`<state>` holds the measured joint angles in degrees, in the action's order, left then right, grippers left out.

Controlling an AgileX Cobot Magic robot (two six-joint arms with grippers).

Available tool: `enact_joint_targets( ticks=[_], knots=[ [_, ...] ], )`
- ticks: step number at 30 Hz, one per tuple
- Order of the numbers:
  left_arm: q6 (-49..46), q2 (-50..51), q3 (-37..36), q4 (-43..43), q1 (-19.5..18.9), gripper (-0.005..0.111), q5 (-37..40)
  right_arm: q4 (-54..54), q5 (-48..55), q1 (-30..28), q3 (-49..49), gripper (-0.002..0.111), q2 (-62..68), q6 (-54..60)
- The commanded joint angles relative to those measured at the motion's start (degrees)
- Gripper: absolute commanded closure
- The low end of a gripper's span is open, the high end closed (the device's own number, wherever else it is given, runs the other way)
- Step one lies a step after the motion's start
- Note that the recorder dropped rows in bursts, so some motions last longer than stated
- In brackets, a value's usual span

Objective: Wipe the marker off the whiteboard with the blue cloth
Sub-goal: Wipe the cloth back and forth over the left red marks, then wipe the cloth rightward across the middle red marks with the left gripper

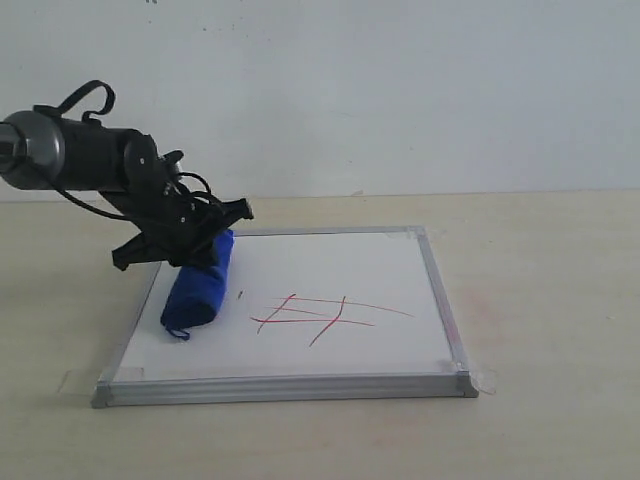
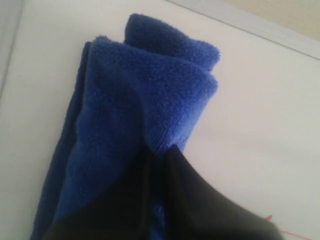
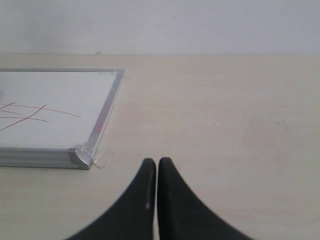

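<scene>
The whiteboard (image 1: 330, 345) lies flat on the table, silver-framed, with red marker (image 1: 325, 315) strokes near its middle front. The blue cloth (image 1: 198, 285) rests as a thick roll on the board's left part, a short way left of the strokes. My left gripper (image 1: 205, 248) is shut on the cloth's far end; the left wrist view shows the cloth (image 2: 135, 115) pinched between the black fingers (image 2: 200, 200) of that gripper (image 2: 160, 155). My right gripper (image 3: 157, 162) is shut and empty above bare table, beside the board's corner (image 3: 82, 157), with the red strokes (image 3: 30, 115) in sight.
Clear tape tabs (image 1: 485, 380) stick out at the board's front corners. A pale wall (image 1: 400, 90) rises behind the tan table (image 1: 550, 280). The right arm does not show in the exterior view.
</scene>
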<state>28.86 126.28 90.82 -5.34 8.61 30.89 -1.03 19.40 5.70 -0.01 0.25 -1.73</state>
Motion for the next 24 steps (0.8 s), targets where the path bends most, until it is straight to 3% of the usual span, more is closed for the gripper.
enact_joint_targets(
  ticks=[1, 9, 13, 17, 24],
  knots=[
    [-0.60, -0.01, -0.45, -0.17, 0.52, 0.103, 3.40, 0.13, -0.32, 0.16, 0.01, 0.107, -0.25, 0.19],
    [-0.60, 3.99, -0.81, -10.34, 13.32, 0.103, -8.06, 0.13, -0.32, 0.16, 0.01, 0.107, -0.25, 0.19],
    [-0.60, 5.27, -0.81, -10.30, 14.94, 0.103, -8.40, 0.13, -0.32, 0.16, 0.01, 0.107, -0.25, 0.19],
    [-0.60, 5.19, -0.81, -7.24, 11.82, 0.103, -6.30, 0.13, -0.32, 0.16, 0.01, 0.107, -0.25, 0.19],
    [-0.46, 2.58, -0.81, -3.11, 2.09, 0.103, -2.28, 0.13, -0.32, 0.16, 0.01, 0.107, -0.25, 0.19]
  ],
)
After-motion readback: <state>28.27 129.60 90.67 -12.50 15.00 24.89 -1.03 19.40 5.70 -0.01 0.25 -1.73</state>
